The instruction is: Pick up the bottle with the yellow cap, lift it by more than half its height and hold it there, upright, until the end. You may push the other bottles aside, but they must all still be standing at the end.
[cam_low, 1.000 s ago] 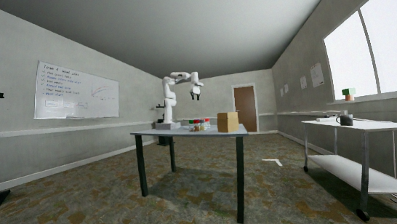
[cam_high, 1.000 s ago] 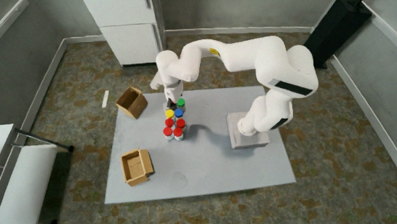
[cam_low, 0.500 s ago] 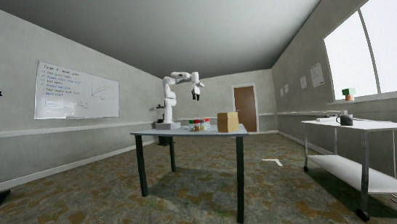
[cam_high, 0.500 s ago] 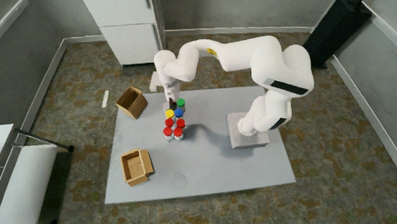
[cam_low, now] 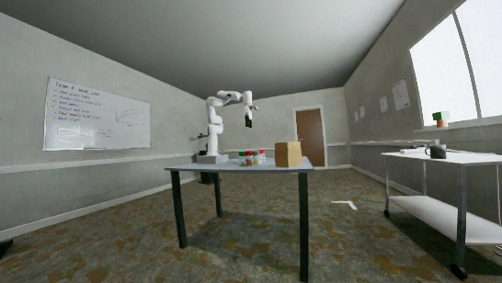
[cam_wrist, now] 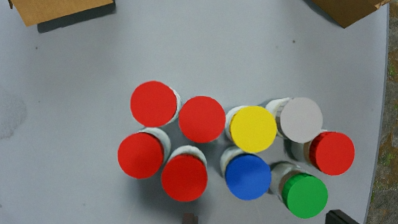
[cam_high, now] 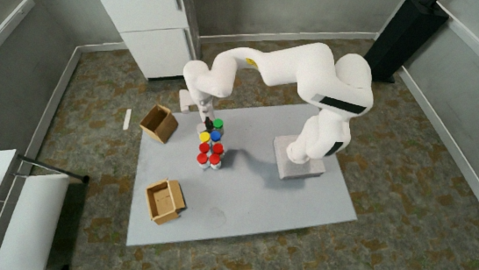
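Note:
The bottle with the yellow cap (cam_high: pixel 204 137) (cam_wrist: pixel 253 129) stands upright in the middle of a tight cluster of bottles on the grey table (cam_high: pixel 263 197). Round it stand a grey-capped bottle (cam_wrist: pixel 301 119), a blue-capped one (cam_high: pixel 215 135) (cam_wrist: pixel 248 176), a green-capped one (cam_high: pixel 218 124) (cam_wrist: pixel 304 195) and several red-capped ones (cam_high: pixel 202 159) (cam_wrist: pixel 201 119) (cam_wrist: pixel 331 153). All stand upright. My gripper (cam_high: pixel 209 123) (cam_low: pixel 248 123) (cam_wrist: pixel 265 219) is open and empty. It points down, high above the cluster; the wrist view shows only its fingertips at the bottom edge.
Two open cardboard boxes (cam_high: pixel 160 123) (cam_high: pixel 164 201) (cam_wrist: pixel 55 9) (cam_wrist: pixel 350 10) lie on the table, both to the left of the cluster. The arm's base block (cam_high: pixel 298 164) stands on the table's right part. The table edge (cam_wrist: pixel 388 100) runs close by the green- and red-capped bottles.

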Controlling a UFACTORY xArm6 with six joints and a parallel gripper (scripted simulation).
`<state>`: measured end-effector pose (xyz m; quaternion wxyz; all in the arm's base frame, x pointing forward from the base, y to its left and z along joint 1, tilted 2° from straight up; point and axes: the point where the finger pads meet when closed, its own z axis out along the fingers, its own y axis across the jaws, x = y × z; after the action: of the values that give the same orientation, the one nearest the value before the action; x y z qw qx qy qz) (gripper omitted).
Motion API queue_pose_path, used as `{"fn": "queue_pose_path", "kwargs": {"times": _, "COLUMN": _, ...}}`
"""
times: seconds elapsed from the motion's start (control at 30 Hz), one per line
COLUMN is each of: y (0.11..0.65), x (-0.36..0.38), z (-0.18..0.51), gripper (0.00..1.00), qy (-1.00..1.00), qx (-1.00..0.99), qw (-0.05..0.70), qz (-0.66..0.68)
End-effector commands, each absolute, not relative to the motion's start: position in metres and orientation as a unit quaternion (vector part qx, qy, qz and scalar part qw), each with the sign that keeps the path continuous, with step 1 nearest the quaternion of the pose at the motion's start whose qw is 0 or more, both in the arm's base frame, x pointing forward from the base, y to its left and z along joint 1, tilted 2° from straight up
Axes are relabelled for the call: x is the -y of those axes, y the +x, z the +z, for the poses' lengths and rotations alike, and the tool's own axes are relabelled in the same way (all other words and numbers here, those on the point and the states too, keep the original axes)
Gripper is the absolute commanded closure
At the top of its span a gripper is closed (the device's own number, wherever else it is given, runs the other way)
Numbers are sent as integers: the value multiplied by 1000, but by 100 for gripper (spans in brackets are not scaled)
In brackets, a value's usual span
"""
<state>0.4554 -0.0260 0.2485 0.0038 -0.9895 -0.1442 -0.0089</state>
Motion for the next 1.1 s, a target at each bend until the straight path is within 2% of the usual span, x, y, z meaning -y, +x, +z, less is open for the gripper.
{"fn": "queue_pose_path", "kwargs": {"times": 0.0, "y": 460, "x": 28, "z": 248, "gripper": 21, "qy": -981, "qx": 192, "qw": 3, "qz": -12}}
{"fn": "queue_pose_path", "kwargs": {"times": 0.2, "y": 468, "x": 33, "z": 244, "gripper": 21, "qy": -957, "qx": 288, "qw": 4, "qz": -12}}
{"fn": "queue_pose_path", "kwargs": {"times": 0.47, "y": 468, "x": 33, "z": 244, "gripper": 21, "qy": -959, "qx": 282, "qw": 0, "qz": -12}}
{"fn": "queue_pose_path", "kwargs": {"times": 0.77, "y": 479, "x": 39, "z": 238, "gripper": 21, "qy": -907, "qx": 422, "qw": 3, "qz": -14}}
{"fn": "queue_pose_path", "kwargs": {"times": 1.07, "y": 480, "x": 40, "z": 237, "gripper": 21, "qy": -902, "qx": 431, "qw": -1, "qz": -13}}
